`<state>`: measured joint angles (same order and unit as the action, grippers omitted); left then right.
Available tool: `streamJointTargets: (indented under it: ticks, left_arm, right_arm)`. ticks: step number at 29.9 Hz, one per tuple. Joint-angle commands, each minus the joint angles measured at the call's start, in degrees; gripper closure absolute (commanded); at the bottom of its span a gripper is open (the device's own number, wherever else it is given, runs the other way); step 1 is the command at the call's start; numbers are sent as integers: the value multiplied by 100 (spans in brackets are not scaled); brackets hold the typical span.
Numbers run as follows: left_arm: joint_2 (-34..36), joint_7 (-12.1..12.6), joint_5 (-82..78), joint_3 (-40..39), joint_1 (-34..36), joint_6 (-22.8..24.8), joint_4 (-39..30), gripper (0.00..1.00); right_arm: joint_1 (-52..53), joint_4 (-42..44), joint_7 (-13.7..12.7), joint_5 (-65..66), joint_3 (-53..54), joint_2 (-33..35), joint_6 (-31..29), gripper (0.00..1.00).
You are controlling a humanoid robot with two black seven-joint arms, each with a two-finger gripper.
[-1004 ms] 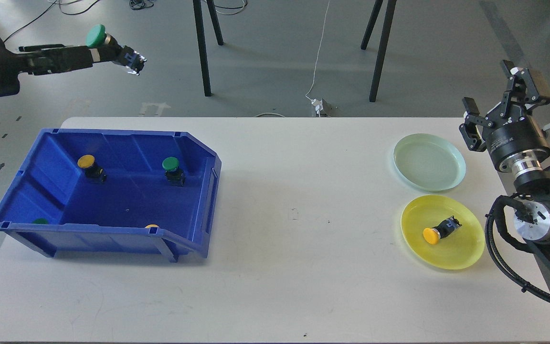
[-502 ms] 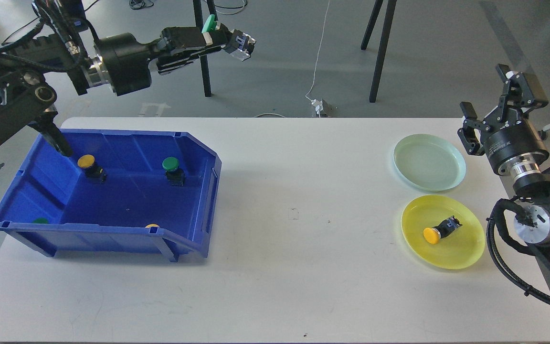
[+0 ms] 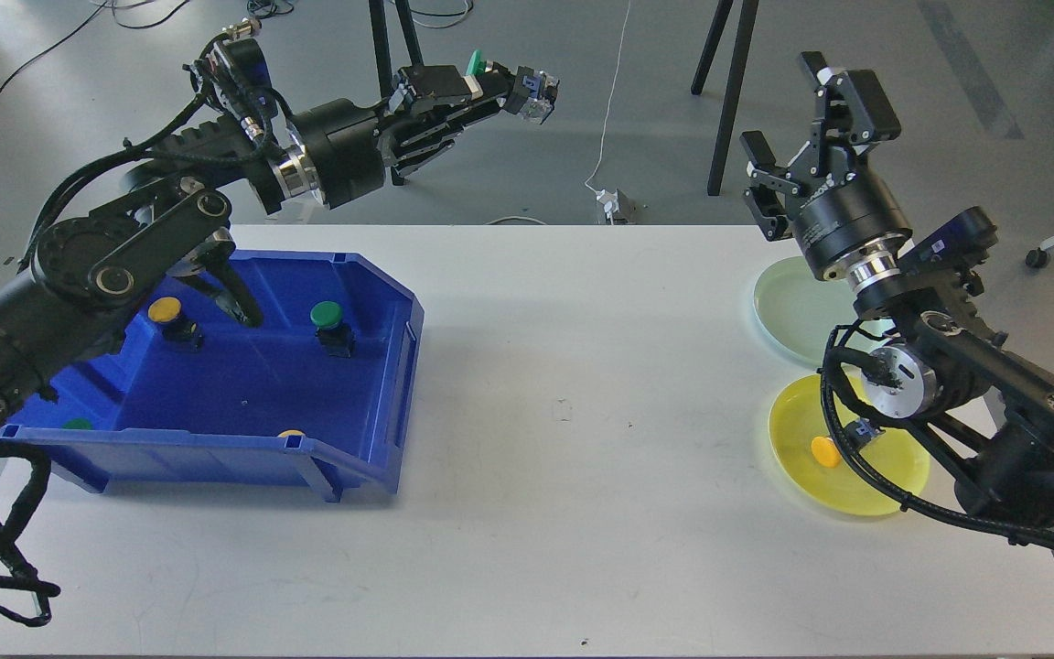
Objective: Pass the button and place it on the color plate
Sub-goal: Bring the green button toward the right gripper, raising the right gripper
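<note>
So we're about midway on this one. Our left gripper [image 3: 490, 82] is clamped on a green button [image 3: 476, 62], held up high over the far edge of the table [image 3: 564, 384], well past the blue bin [image 3: 216, 366] and pointing toward the right side. Our right gripper [image 3: 806, 119] is raised too, fingers spread apart and empty, facing back toward the left one, but there's a big gap between them, so the handoff itself isn't done.

On the right, the yellow plate [image 3: 856, 476] already has a yellow button [image 3: 824, 449] lying in it, partly hidden behind our right arm. The pale green plate [image 3: 788, 307] just beyond it looks empty as far as we can see.

Left to do, by our reckoning: close the gap, swap the green one across, drop it on the pale green plate. Bin holds more buttons, at least one more green [image 3: 327, 316] and one yellow [image 3: 165, 309].
</note>
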<state>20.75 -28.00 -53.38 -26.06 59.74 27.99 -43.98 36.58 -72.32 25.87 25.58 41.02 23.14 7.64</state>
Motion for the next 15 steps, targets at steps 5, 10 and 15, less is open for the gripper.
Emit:
streamJointTargets:
  ticks: [5,10,15]
  left_arm:
    - [-115,0,47,-163,-24,1,197,73]
    - [-123,0,47,-180,-51,1,223,73]
    - [-123,0,47,-189,-51,1,276,73]
  right_arm:
    - [288,368,111,571,-297,-828,9,5]
    - [420,754,213,571,-297,-1390,44,5]
    - [666,1351,213,658,-297,-1970,53,5]
